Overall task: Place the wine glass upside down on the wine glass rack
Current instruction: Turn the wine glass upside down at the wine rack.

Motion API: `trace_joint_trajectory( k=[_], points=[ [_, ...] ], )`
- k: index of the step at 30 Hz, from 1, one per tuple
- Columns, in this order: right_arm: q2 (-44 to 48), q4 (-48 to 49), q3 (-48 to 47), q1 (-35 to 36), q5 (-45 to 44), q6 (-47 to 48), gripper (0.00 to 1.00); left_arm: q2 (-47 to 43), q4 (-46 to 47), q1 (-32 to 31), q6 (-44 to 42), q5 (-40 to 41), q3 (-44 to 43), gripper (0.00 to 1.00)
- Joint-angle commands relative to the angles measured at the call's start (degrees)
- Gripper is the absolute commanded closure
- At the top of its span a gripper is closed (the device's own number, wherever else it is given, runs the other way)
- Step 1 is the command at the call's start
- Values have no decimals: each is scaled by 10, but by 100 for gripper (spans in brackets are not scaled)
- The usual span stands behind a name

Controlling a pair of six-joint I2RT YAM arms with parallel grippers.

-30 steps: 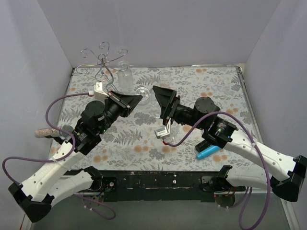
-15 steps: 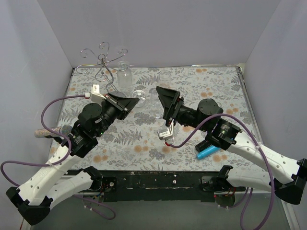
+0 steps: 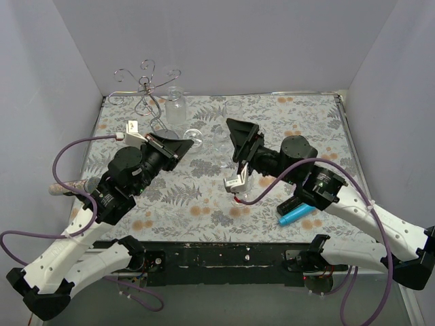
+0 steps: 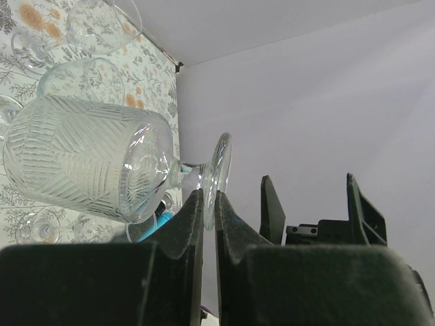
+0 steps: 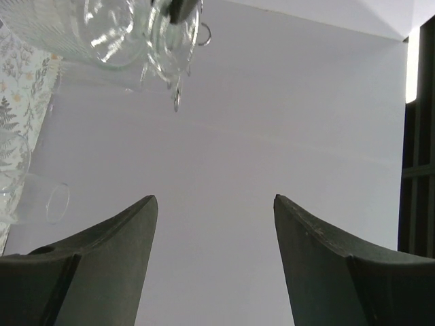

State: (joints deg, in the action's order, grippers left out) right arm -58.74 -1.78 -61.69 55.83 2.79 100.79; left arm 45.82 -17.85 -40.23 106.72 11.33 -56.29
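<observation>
I count one table, covered in a grey floral-print cloth (image 3: 285, 129), and two white-and-black arms reaching over it from the near edge. At the far left corner stands the single tall silver wire wine glass rack (image 3: 145, 92), with curled arms on top.

The left gripper (image 3: 185, 142) is clamped on the one clear ribbed wine glass (image 3: 197, 136), which is in the air at mid-table, to the near right of the rack and apart from it. The right gripper (image 3: 238, 132) faces it from the right.

From overhead I also see one clear glass bottle (image 3: 177, 105) just right of the rack, and one small blue cylinder (image 3: 296, 216) on the cloth by the right arm.

The overhead view hides the grip itself. The left wrist view shows it: the left gripper (image 4: 209, 197) has its jaws nearly together on the rim of the glass's round foot. The wine glass (image 4: 88, 159) lies on its side, its bowl pointing away to that view's left. That view also gives me at least three more clear glasses (image 4: 102, 27) on the cloth beyond it, which barely show from above.

The right wrist view shows the right gripper (image 5: 214, 200) with its jaws spread wide and nothing between them. The wine glass (image 5: 115, 30) is in that view's top left corner, clear of the fingers.
</observation>
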Motion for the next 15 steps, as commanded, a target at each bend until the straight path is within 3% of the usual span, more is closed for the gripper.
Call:
trace_joint_trajectory(
  k=[1, 9, 15],
  points=[
    [-6, -31, -69, -33, -25, -53, 23, -24, 18, 2, -8, 18, -35, 100],
    [-45, -95, -145, -135, 13, -155, 23, -24, 11, 2, -10, 21, -39, 100],
    [-82, -159, -199, -179, 15, -292, 23, -23, -11, 2, -6, 33, -50, 100]
  ],
)
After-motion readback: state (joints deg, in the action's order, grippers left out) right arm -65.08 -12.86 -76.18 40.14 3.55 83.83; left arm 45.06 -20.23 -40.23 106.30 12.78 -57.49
